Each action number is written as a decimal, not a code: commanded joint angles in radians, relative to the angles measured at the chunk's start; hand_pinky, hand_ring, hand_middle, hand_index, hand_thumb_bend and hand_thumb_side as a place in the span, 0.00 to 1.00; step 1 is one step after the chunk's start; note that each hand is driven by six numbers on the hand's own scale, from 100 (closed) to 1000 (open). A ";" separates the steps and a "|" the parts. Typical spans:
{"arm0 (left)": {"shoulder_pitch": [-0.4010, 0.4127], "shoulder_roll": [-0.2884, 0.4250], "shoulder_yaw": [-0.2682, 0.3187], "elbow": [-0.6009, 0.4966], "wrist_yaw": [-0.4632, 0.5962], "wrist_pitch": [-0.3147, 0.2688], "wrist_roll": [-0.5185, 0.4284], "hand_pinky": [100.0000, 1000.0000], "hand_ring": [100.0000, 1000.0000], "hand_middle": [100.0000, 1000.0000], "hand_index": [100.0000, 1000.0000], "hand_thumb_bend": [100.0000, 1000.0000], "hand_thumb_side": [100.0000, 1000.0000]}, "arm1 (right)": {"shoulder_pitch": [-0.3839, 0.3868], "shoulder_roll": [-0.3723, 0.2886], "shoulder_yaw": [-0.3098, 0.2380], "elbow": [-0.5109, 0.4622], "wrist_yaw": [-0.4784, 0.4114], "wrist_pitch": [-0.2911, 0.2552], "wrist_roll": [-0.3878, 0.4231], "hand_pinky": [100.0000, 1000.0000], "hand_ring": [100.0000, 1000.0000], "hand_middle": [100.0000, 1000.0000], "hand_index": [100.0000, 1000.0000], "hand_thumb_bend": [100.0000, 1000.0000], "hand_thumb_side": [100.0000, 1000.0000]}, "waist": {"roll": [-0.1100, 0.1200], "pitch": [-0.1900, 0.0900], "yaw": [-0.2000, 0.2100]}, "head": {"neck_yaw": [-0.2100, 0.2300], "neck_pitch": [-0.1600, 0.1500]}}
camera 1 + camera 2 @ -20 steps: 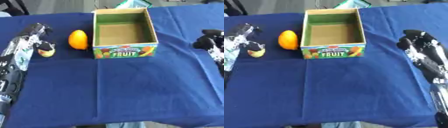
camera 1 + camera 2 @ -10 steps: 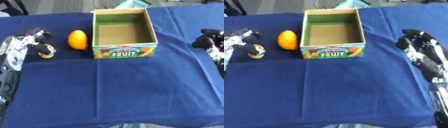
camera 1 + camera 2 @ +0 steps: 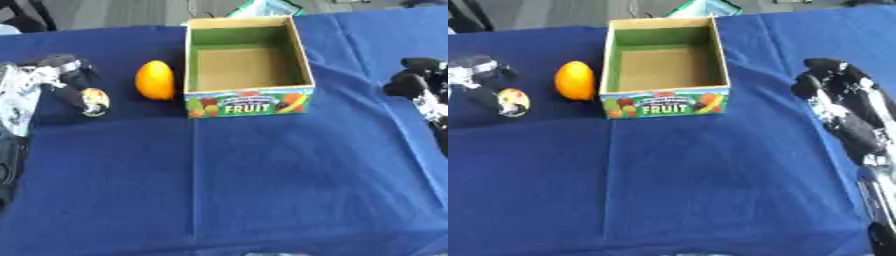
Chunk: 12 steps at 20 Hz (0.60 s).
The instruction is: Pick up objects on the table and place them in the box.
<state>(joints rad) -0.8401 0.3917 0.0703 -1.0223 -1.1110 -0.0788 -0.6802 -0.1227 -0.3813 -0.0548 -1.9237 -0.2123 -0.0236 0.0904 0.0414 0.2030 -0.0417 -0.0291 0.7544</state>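
An open cardboard box (image 3: 248, 102) with "FRUIT" on its front wall stands at the back middle of the blue table, nothing inside it. An orange fruit (image 3: 155, 80) lies just left of the box. Further left lies a small yellowish egg-shaped thing (image 3: 94, 101) with red marks. My left hand (image 3: 58, 74) sits right against its left side, and I cannot make out whether it holds the thing. My right hand (image 3: 831, 82) is held above the cloth at the right, well clear of the box, its fingers relaxed and holding nothing.
The blue cloth (image 3: 262, 190) covers the whole table. A green and white thing (image 3: 703, 7) shows beyond the far edge behind the box. My right forearm (image 3: 866, 145) lies along the right side.
My left arm has swung outward to the left while the hand stays by the small yellowish thing, which has not moved. The right hand is still.
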 commanded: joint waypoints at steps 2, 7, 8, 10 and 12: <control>-0.011 0.029 0.005 -0.005 -0.041 0.003 0.007 0.59 0.59 0.66 0.80 0.37 0.10 | -0.005 -0.017 -0.006 -0.007 0.002 -0.002 -0.001 0.68 0.61 0.55 0.74 0.25 0.34 | -0.002 -0.017 -0.001 | -0.003 -0.012; -0.003 0.020 -0.008 0.015 -0.077 0.011 0.044 0.52 0.51 0.58 0.76 0.28 0.00 | -0.006 -0.016 -0.006 -0.006 0.002 -0.002 0.000 0.68 0.61 0.55 0.74 0.25 0.34 | -0.003 -0.017 -0.001 | -0.005 -0.012; -0.002 0.018 -0.009 0.019 -0.082 0.014 0.054 0.49 0.47 0.55 0.74 0.23 0.00 | -0.006 -0.016 -0.006 -0.006 0.002 -0.002 0.000 0.68 0.61 0.55 0.74 0.25 0.34 | -0.003 -0.017 -0.001 | -0.005 -0.012; 0.000 0.016 -0.012 0.025 -0.088 0.018 0.071 0.44 0.39 0.46 0.68 0.13 0.00 | -0.005 -0.016 -0.007 -0.006 0.002 -0.002 -0.001 0.68 0.61 0.55 0.74 0.25 0.34 | -0.004 -0.017 -0.002 | -0.005 -0.012; 0.000 0.016 -0.008 0.017 -0.086 0.022 0.098 0.40 0.33 0.41 0.64 0.07 0.00 | -0.005 -0.016 -0.007 -0.006 0.002 -0.002 -0.001 0.68 0.61 0.55 0.74 0.25 0.34 | -0.005 -0.016 -0.002 | -0.006 -0.012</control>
<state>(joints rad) -0.8269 0.3862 0.0585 -0.9970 -1.1885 -0.0601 -0.5984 -0.1226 -0.3813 -0.0550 -1.9215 -0.2123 -0.0238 0.0902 0.0401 0.2025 -0.0428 -0.0321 0.7543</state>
